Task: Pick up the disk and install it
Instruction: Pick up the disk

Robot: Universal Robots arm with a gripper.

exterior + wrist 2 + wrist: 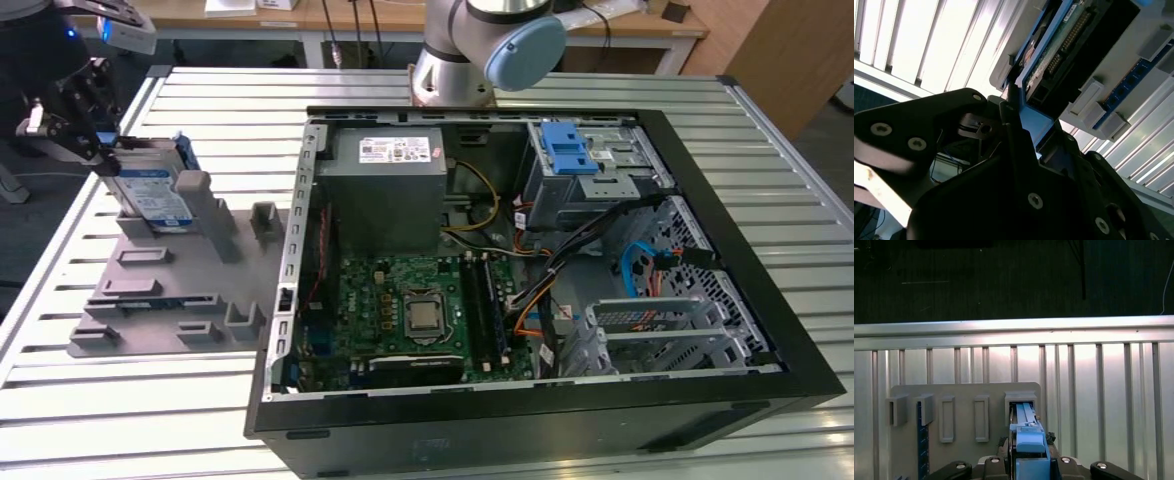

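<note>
Disk (pixel 150 195) stands on edge in a slot of the grey fixture (pixel 147 300), which lies on the slatted worktop (pixel 134 410). In the exterior view it sits at about nine o'clock from the open computer case (pixel 534 425). The tool (pixel 107 155) is at the disk's upper end. Its fingers are drawn in to a narrow gap and clamp the blue rail (pixel 1026 440), as both wrist views show.

Robotics lab, slatted table (pixel 134 420), open computer case (pixel 534 428)
</note>
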